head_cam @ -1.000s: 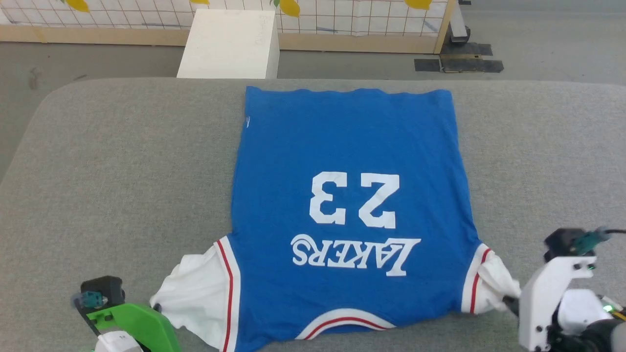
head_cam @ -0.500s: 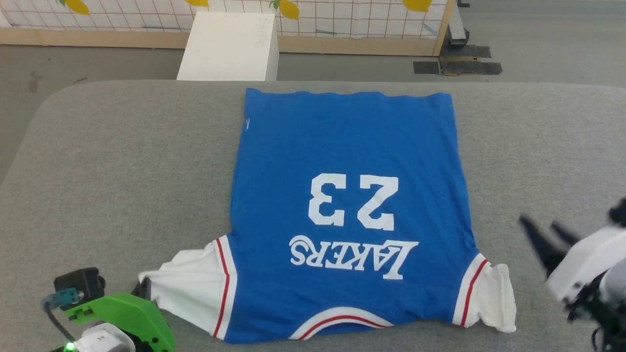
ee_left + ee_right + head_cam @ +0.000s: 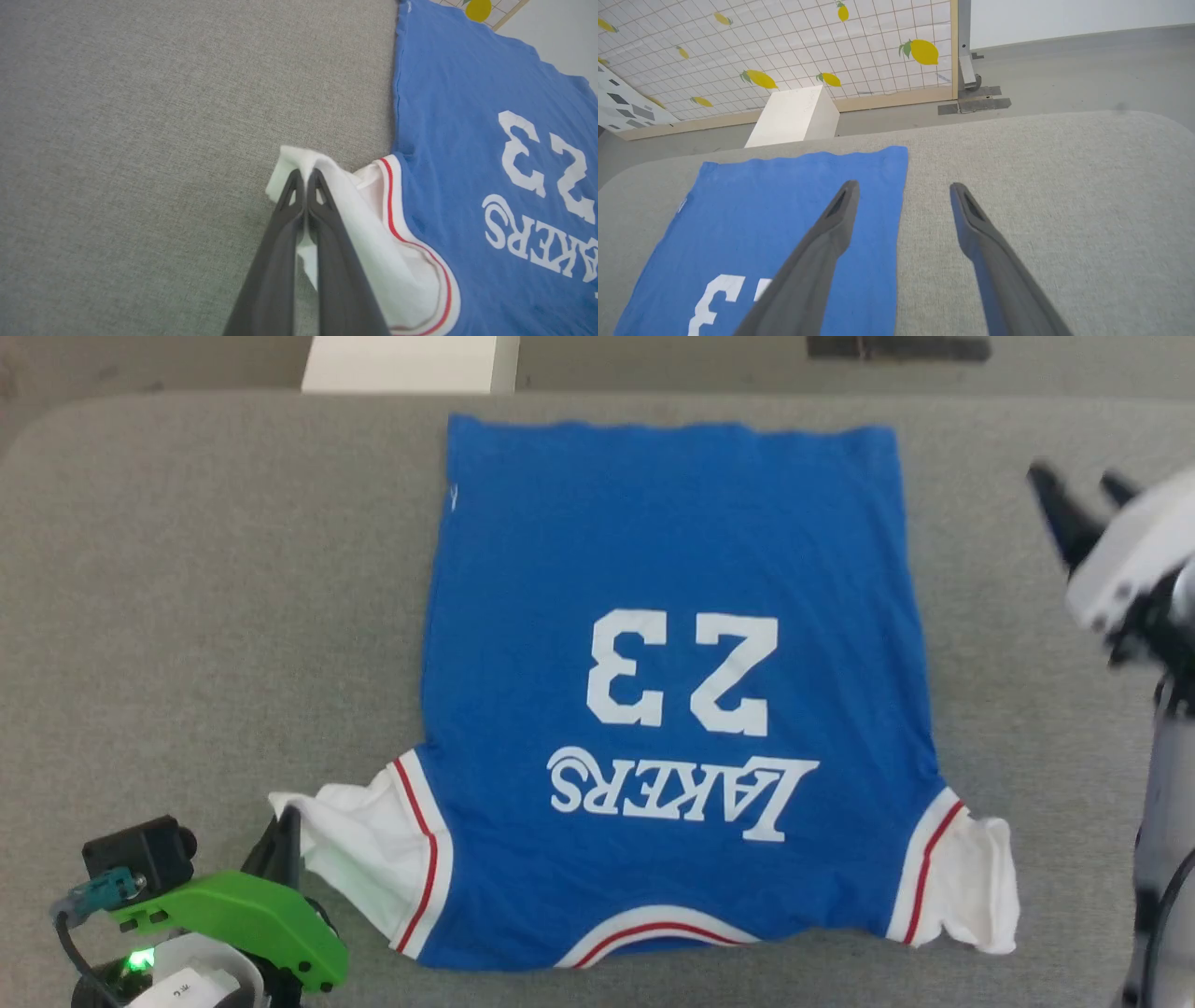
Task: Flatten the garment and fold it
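Observation:
The garment (image 3: pixel 667 644), a royal-blue jersey with white "23" and lettering, lies spread on the grey padded table (image 3: pixel 205 616), collar toward me and hem at the far side. Its white sleeves stick out at the near left (image 3: pixel 359 845) and near right (image 3: pixel 976 882). My left gripper (image 3: pixel 285 826) is shut on the tip of the left sleeve (image 3: pixel 303 161), pulling it outward. My right gripper (image 3: pixel 1074 490) hangs open and empty above the table, right of the garment's far right edge (image 3: pixel 903 186).
A white box (image 3: pixel 794 116) stands on the floor beyond the table's far edge. Behind it runs a lemon-patterned grid partition (image 3: pixel 784 42) with a wooden frame. Bare grey table surface lies to both sides of the garment.
My right gripper has let go of the right sleeve, opened, and risen away toward the far right. The left gripper has drawn the left sleeve outward. The head camera has tilted down.

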Controlling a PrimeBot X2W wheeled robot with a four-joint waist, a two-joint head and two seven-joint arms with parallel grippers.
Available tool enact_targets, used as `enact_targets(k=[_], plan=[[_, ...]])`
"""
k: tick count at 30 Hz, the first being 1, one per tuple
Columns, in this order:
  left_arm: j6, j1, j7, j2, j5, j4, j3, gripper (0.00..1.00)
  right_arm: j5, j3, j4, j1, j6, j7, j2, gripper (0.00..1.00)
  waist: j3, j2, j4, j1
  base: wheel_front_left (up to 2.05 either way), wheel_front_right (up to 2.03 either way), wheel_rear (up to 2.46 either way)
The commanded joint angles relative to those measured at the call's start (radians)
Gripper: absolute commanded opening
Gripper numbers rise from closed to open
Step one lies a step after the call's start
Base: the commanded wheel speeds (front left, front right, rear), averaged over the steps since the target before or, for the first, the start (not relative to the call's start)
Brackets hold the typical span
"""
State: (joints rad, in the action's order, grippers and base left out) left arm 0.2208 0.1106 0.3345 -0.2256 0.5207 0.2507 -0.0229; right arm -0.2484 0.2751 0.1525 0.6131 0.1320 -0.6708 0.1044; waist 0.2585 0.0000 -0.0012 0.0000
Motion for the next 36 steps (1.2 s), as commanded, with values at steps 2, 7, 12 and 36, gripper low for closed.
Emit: enact_targets(k=[2,7,12,36], plan=[[-0.002,-0.015,0.0,0.002,-0.001,0.028,-0.005,0.0,0.049,0.003,0.061,0.12,-0.001,-0.025,0.015,1.0,0.175,0.0,0.048,0.0,0.0,0.0,0.0],[-0.006,-0.038,-0.007,0.011,0.001,0.064,-0.019,0.0,0.181,0.009,0.189,0.314,-0.001,-0.102,0.044,1.0,0.282,0.0,0.091,0.0,0.0,0.0,0.0],[-0.012,-0.058,-0.015,0.015,-0.002,0.079,-0.033,0.0,0.29,-0.001,0.266,0.429,-0.001,-0.197,0.063,1.0,0.354,0.0,0.127,0.0,0.0,0.0,0.0],[-0.043,-0.101,-0.031,0.002,0.008,0.0,-0.058,0.0,0.165,-0.11,0.183,0.338,-0.001,-0.17,0.186,0.0,0.193,0.0,0.077,0.0,0.0,0.0,0.0]])
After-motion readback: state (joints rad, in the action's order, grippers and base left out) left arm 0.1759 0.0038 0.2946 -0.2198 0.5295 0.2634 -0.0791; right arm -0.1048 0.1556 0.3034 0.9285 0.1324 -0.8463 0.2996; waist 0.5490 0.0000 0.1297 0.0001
